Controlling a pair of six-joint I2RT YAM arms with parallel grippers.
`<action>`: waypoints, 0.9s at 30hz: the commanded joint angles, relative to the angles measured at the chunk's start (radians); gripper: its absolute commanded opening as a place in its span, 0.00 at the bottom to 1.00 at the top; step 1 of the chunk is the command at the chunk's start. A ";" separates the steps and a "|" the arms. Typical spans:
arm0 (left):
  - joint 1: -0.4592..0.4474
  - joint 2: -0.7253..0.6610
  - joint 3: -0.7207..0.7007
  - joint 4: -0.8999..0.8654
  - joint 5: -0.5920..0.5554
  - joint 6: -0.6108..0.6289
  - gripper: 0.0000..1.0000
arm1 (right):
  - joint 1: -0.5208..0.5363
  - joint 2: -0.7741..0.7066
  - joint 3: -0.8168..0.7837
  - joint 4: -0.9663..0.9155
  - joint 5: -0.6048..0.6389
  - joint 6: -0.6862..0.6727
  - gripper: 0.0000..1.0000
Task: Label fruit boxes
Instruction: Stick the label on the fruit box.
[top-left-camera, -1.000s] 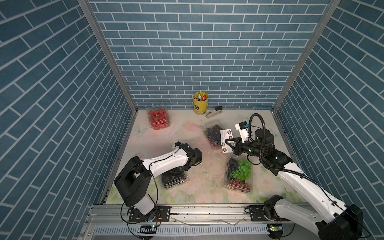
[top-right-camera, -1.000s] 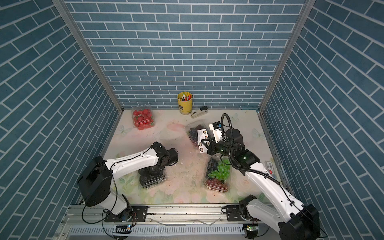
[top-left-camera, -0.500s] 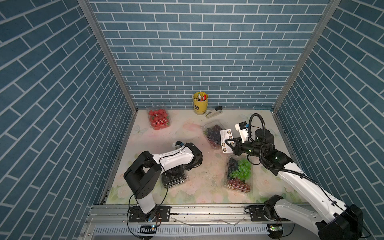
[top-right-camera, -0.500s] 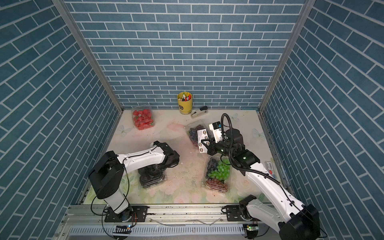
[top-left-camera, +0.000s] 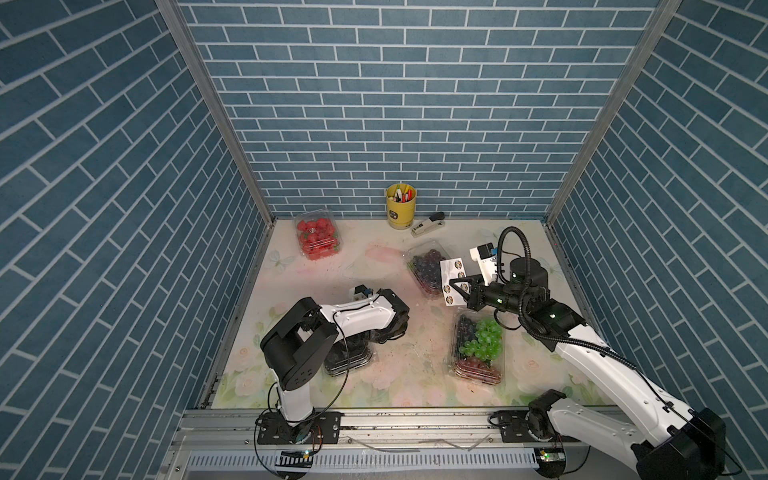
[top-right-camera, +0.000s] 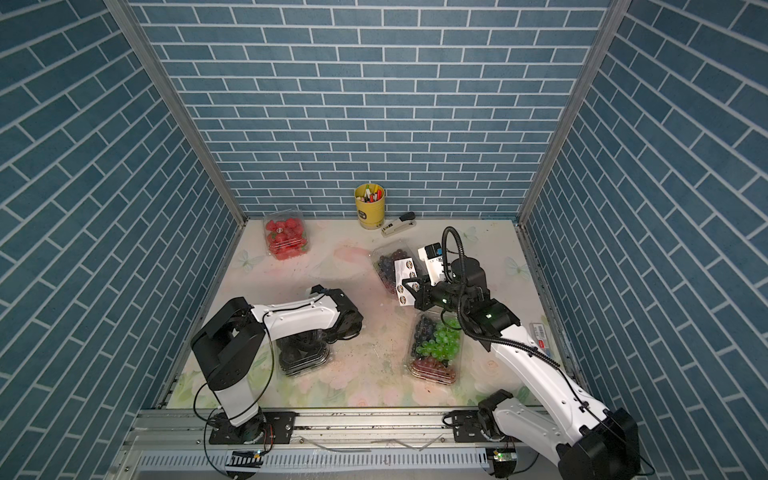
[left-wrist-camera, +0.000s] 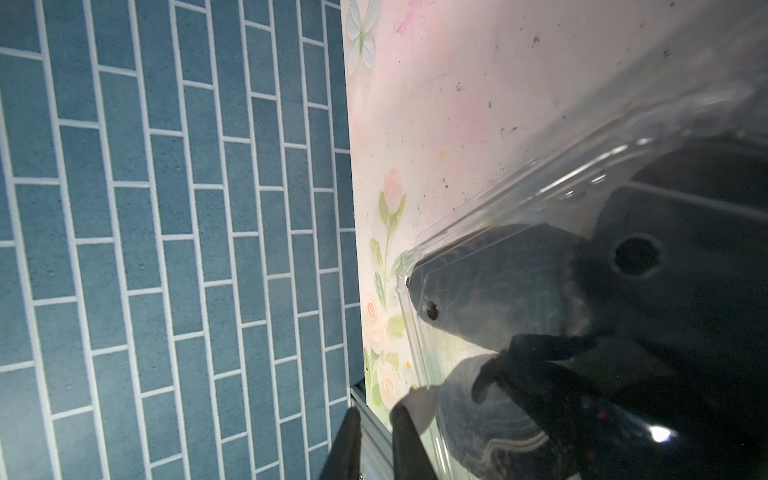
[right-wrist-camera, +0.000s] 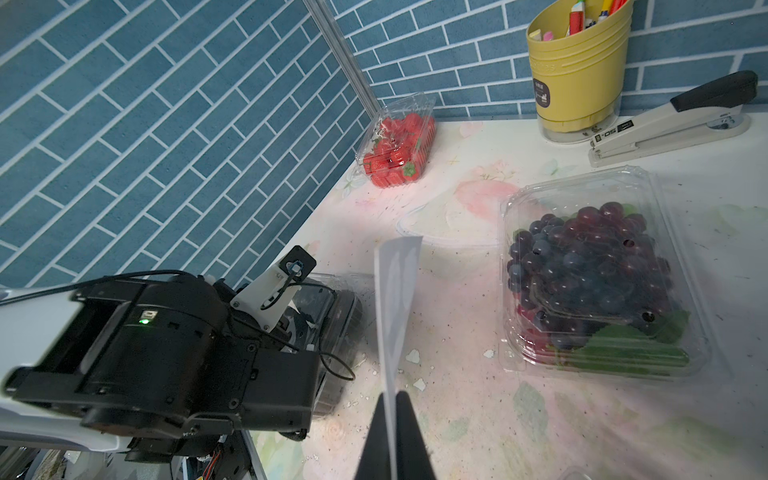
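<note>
The fruit boxes (top-left-camera: 316, 237) are clear, lidded clamshells. Right fingers (right-wrist-camera: 374, 449) pinch the white sticker sheet (right-wrist-camera: 395, 291); left fingers (left-wrist-camera: 405, 440) stand slightly apart, empty.

Clear plastic rectangular punnet of red strawberries (top-left-camera: 316, 237), lid shut, flat in the far left corner. Clear punnet of dark purple grapes (top-left-camera: 422, 266), shut, right of centre, turned askew. Clear punnet of mixed green, dark and red grapes (top-left-camera: 478, 345) near it, toward the front. Clear punnet of black fruit (top-left-camera: 353, 359) at front left, partly covered.
</note>
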 joint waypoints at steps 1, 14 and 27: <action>-0.009 0.003 -0.001 0.013 0.002 -0.003 0.17 | -0.002 -0.007 -0.024 0.031 -0.013 -0.004 0.00; -0.026 0.031 0.006 0.047 0.026 0.017 0.17 | -0.002 -0.009 -0.025 0.030 -0.013 -0.004 0.00; -0.052 0.044 0.024 0.067 0.051 0.036 0.17 | -0.002 -0.008 -0.025 0.032 -0.013 -0.004 0.00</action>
